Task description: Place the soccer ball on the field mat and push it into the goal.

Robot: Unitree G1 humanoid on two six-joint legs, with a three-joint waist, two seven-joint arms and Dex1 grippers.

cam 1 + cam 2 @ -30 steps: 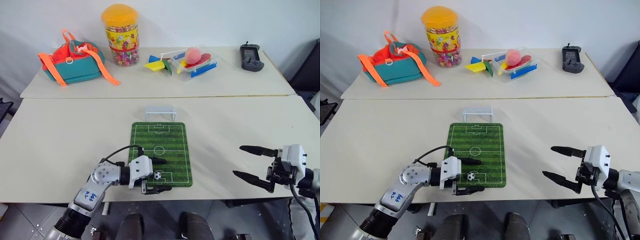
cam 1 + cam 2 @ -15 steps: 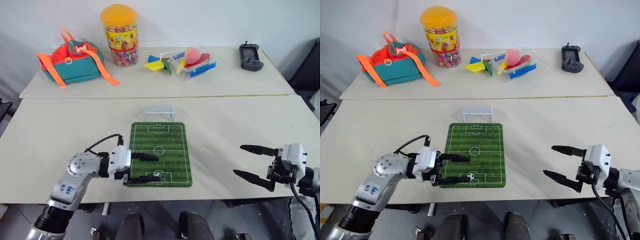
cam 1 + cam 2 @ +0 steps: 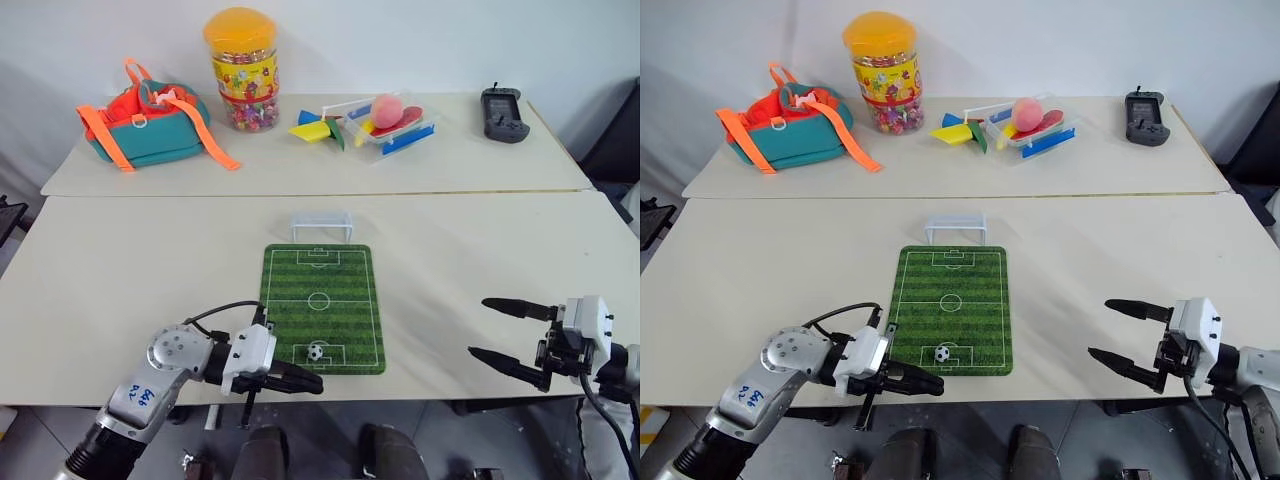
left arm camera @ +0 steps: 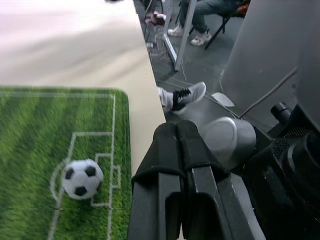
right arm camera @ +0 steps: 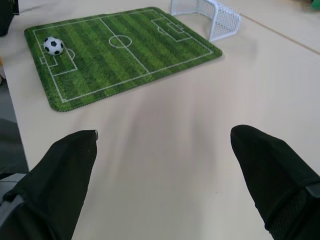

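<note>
Risk of a skewed push: the left gripper [image 3: 300,381], its two black fingers pressed together and empty, sits just off the mat's near edge, a little to the left of the ball; a push from that angle would likely send the ball slanting toward the right side of the mat and past the goal.
Risk of overshoot: the tiny ball probably rolls freely, so a hard tap may carry it off the mat's side or bounce it off the goal frame.
Risk to the goal: the small pale bluish-white netted goal [image 3: 321,225] looks light; a gripper following through could knock it away from the mat's far edge.
Right gripper [image 3: 509,337]: fingers spread wide, holding nothing, well apart from the mat on the right.
Soccer ball [image 3: 315,351]: small black-and-white patterned sphere, resting free in the near penalty box.
Field mat [image 3: 352,290]: flat green rectangle with striped grass print, white pitch lines and rounded corners, lying on the pale table [image 3: 120,270].
</note>
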